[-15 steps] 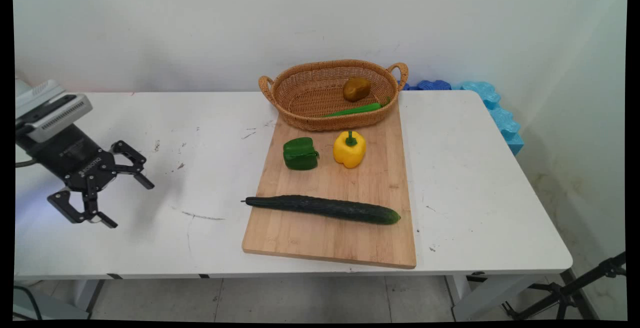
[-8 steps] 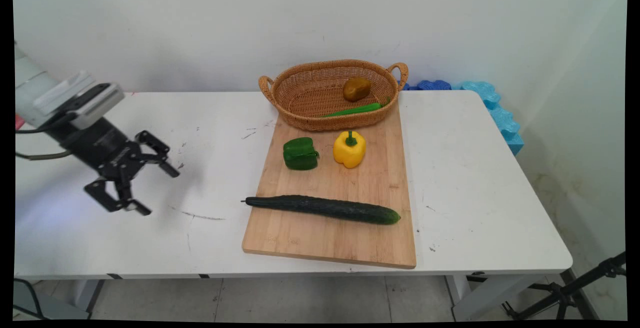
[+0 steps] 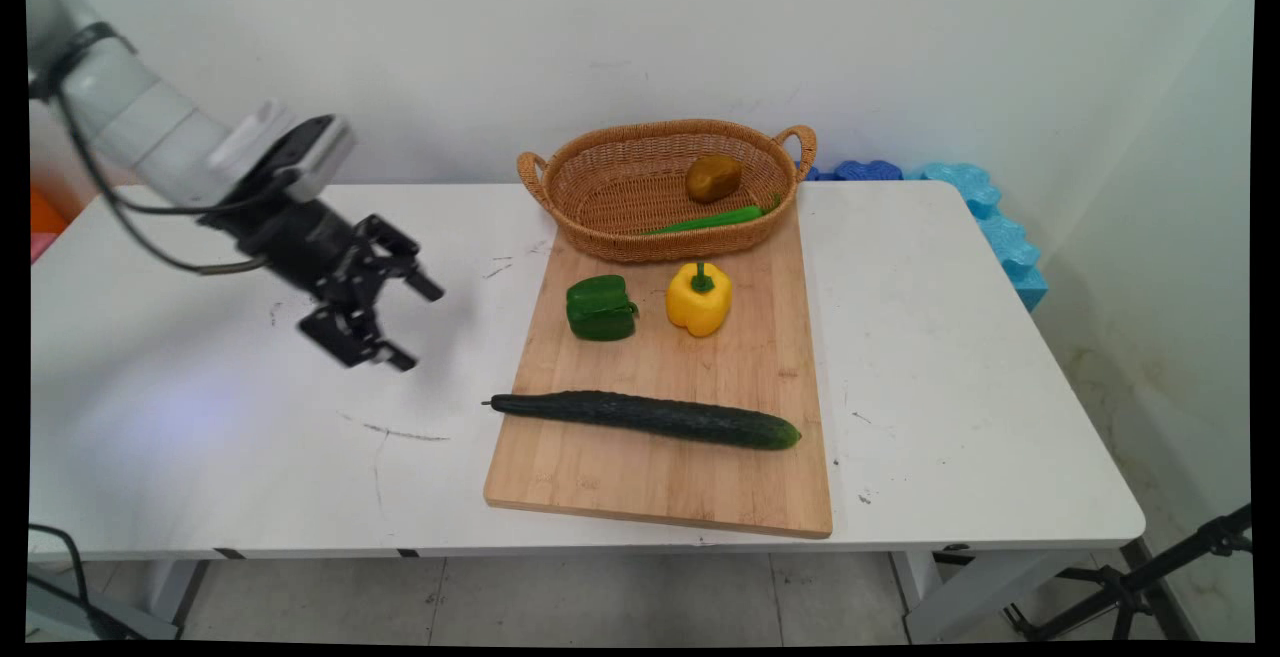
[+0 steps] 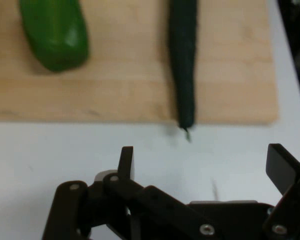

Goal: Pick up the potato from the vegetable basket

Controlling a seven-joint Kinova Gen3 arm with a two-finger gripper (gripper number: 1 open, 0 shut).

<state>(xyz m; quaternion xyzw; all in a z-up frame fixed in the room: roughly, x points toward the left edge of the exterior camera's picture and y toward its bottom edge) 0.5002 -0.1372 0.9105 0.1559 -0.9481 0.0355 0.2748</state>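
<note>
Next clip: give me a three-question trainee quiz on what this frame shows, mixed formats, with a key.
1. True or false: the gripper is holding the cucumber.
2. Which item lies in the basket beside the potato? A) yellow pepper B) long green vegetable C) green pepper
3. Fill in: the green pepper and yellow pepper rest on the wooden ____.

Key:
1. False; it is open, empty, over bare table left of the cutting board.
2. B, the long green vegetable.
3. Cutting board.

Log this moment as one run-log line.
gripper: open, empty, above table | nearest: cucumber, green pepper on cutting board | yellow pepper beside | basket behind
</note>
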